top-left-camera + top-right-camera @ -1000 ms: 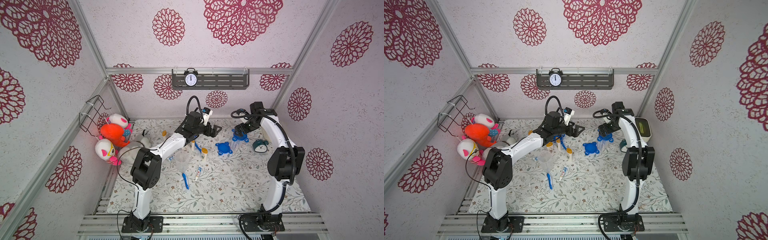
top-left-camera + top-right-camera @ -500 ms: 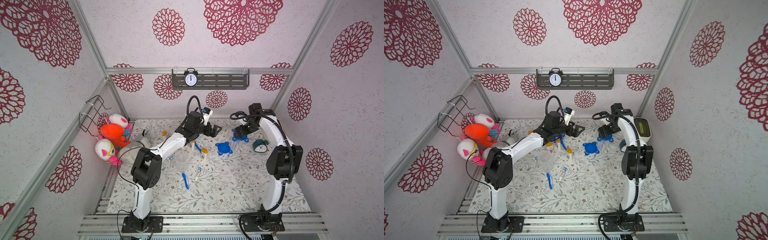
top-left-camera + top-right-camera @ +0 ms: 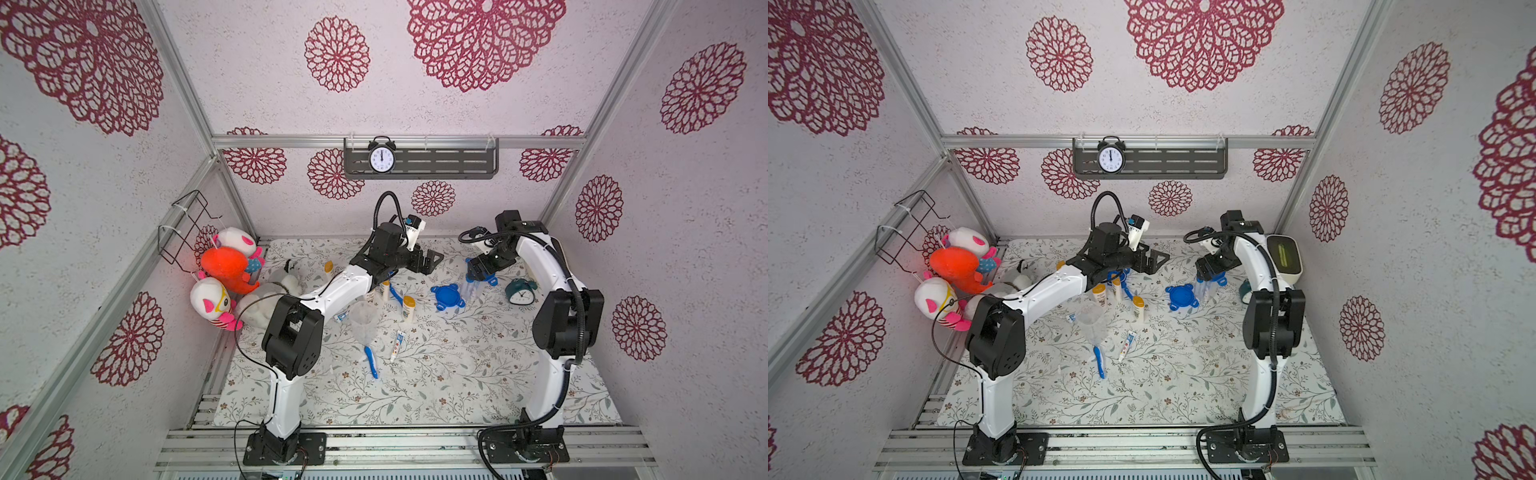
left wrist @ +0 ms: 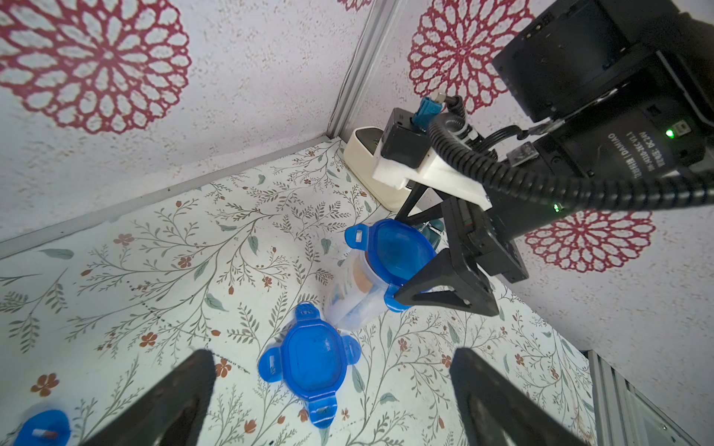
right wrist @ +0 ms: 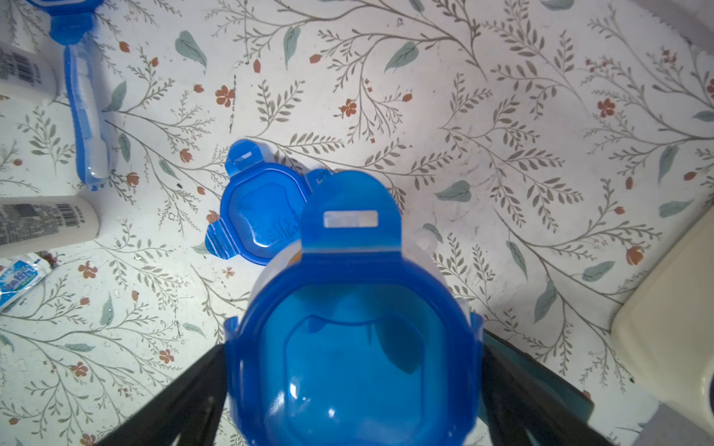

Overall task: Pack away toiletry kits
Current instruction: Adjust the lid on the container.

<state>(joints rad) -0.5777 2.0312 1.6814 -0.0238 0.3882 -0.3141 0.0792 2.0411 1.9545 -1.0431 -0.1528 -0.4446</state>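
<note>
Right gripper (image 3: 478,274) is sitting over the closed jar (image 4: 355,285) at 1 o'clock on the table (image 3: 457,374). Its fingers are spreading full-wide and straddling the blue lid (image 5: 355,347); can't tell if they're touching it. Left gripper (image 3: 430,262) is hovering wide and empty at the jar's 10 o'clock.

Risks I'm seeing:
- One lid tab (image 5: 349,216) is flaring out and looking unlatched, so squeezing the lid is likely popping it or skewing the jar.
- Clearance is looking near zero. Any sideways drift is risking tipping the jar onto the loose lid (image 3: 447,297) at its 8 o'clock or the teal clock (image 3: 520,291) at 3.
- Arms are working close, so a wrist clash is looking possible.
</note>
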